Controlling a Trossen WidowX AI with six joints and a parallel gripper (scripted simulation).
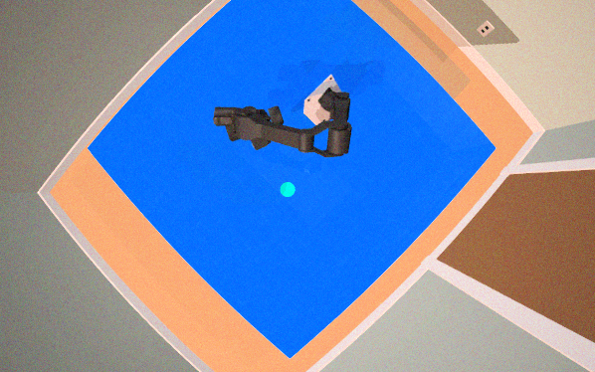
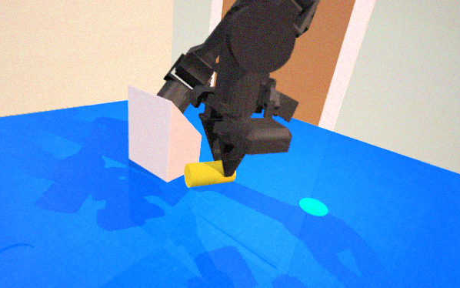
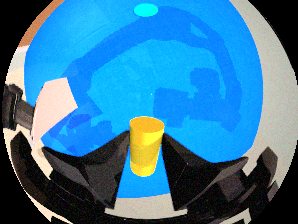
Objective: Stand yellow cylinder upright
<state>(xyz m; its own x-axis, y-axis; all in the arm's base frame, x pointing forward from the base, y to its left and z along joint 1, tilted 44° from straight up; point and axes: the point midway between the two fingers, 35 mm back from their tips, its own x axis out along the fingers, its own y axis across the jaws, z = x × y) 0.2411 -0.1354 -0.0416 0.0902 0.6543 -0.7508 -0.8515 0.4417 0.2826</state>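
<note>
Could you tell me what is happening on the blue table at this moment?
The arm's tool is shut on one end of the yellow cylinder, which is horizontal, well apart from the pale block. The cyan circle lies apart from it with nothing on it, so standing the cylinder up there is not yet done.

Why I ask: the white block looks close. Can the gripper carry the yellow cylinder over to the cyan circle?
Probably yes: the gripper grips the yellow cylinder, and the white block lies away from the cyan circle.
</note>
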